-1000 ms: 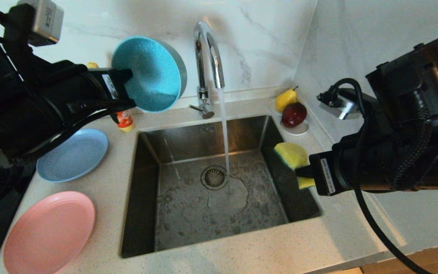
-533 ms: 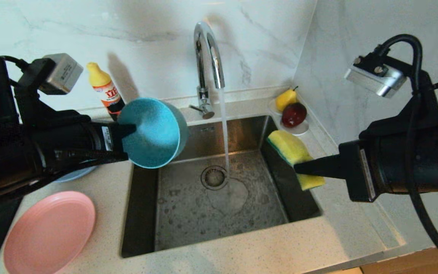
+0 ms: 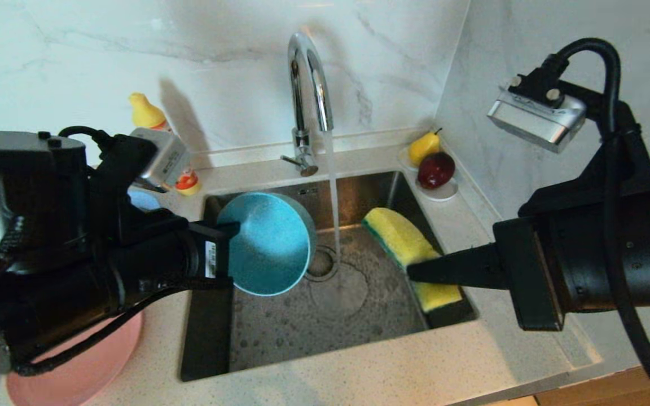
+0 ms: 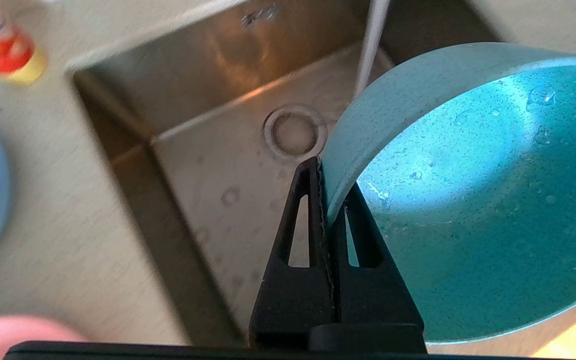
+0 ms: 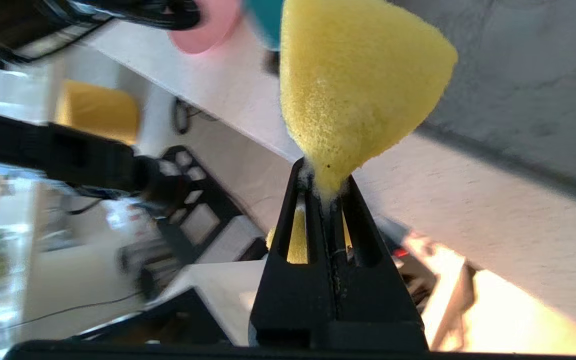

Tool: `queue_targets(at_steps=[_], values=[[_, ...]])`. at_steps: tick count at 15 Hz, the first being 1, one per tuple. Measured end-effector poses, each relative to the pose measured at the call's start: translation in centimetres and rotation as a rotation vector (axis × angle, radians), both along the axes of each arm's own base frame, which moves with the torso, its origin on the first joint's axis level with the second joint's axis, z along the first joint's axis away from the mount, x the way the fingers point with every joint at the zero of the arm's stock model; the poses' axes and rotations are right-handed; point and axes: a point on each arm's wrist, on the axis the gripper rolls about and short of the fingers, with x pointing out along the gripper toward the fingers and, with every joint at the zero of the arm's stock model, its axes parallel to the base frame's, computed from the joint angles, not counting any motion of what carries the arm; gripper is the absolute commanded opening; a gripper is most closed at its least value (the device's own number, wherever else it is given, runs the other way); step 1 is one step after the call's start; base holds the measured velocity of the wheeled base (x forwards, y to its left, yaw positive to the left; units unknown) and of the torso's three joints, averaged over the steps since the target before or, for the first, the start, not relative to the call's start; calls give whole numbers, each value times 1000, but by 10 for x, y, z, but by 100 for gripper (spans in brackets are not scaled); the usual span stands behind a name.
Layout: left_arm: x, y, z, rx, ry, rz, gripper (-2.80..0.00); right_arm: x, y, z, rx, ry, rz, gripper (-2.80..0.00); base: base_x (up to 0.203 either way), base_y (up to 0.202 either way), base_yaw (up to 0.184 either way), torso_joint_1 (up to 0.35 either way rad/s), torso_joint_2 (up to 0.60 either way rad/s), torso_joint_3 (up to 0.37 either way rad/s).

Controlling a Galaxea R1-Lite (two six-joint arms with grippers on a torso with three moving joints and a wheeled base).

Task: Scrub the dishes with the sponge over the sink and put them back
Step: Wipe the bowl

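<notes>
Both grippers grip something over the square stainless-steel sink (image 3: pixel 280 344): the left gripper (image 3: pixel 233 230) pinches the teal round bowl (image 3: pixel 268 245) by its rim at nine o'clock. The right gripper (image 3: pixel 415 270) squeezes the bent yellow-and-green sponge (image 3: pixel 401 242) at three o'clock, the tap's water stream (image 3: pixel 333 197) falling between them

The left gripper (image 3: pixel 229 231) reaches in from nine o'clock, fingers (image 4: pixel 313 200) pinched tight and pointing toward three. The right gripper (image 3: pixel 415 270) enters from three o'clock, clamped likewise, pointing toward nine.
</notes>
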Motion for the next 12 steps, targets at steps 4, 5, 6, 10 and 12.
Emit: queue_targets(at_steps=[4,5,6,10,12], values=[[8,-27,-4,-40,-69,0,-280,9,18,-7,-2,61,31,-280,0,0,0,0,0,0],[8,-33,-9,-30,-57,-6,-280,12,23,-10,-9,70,34,-280,0,0,0,0,0,0],[9,-37,-12,-24,-49,-7,-280,15,28,-12,-14,78,35,-280,0,0,0,0,0,0],[13,-48,-20,-31,-57,-9,-280,27,46,-15,5,130,18,-280,0,0,0,0,0,0],[16,-52,-22,-57,-91,20,-280,33,52,-18,3,142,18,-280,0,0,0,0,0,0]])
